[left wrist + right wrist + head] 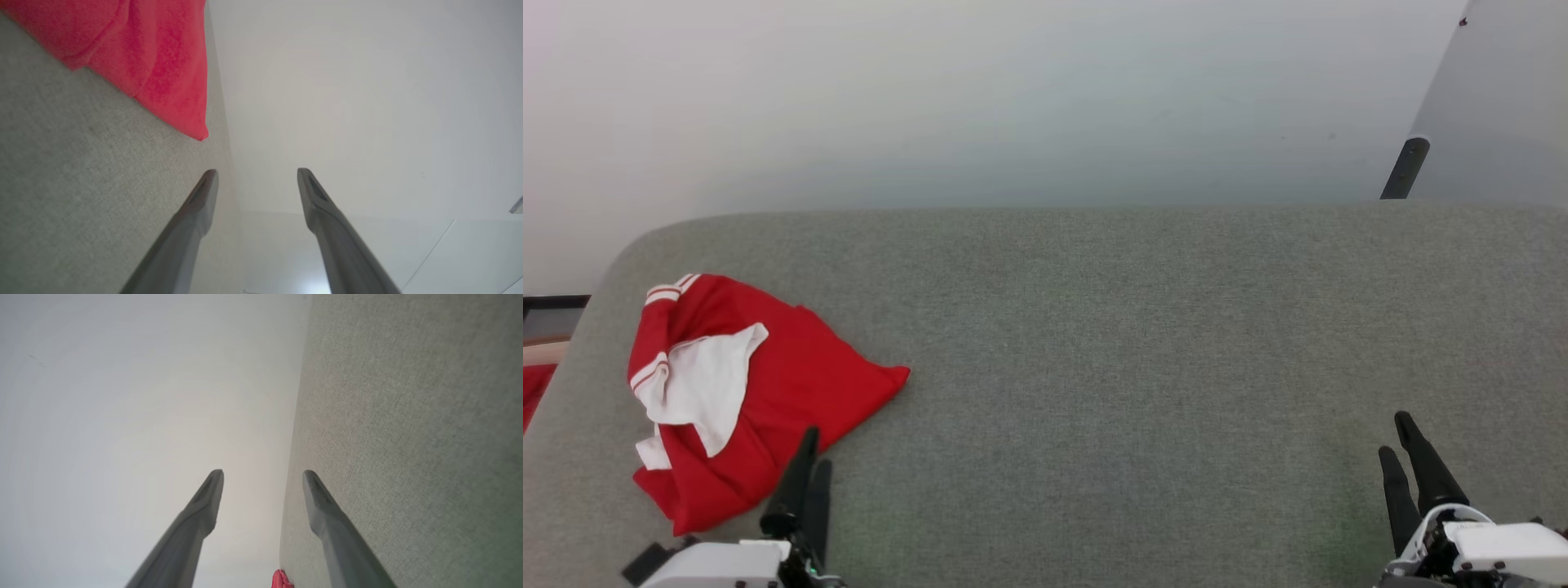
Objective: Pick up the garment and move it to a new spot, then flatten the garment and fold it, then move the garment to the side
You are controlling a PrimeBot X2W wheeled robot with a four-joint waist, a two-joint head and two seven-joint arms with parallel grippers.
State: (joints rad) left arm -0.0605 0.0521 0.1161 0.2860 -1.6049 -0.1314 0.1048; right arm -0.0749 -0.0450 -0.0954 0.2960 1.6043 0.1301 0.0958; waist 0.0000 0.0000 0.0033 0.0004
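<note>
Grey felt covers the table [1094,327], which runs wide under a pale floor beyond its far edge. On the table's left end lies the garment [792,384], a crumpled red jersey with a white sleeve bunched on top and red-and-white striped trim; no lettering can be read on it.

The left gripper [818,447] hovers low at the jersey's near edge, its fingers spread apart and empty. In the left wrist view the cloth [163,61] sits just ahead of the left gripper [256,171], not touching.

The right gripper [1394,434] rests well apart at the near right, jaws likewise wide and empty [262,472].

More red cloth lies beyond the left edge, and a dark post [1405,167] stands at the far right.
</note>
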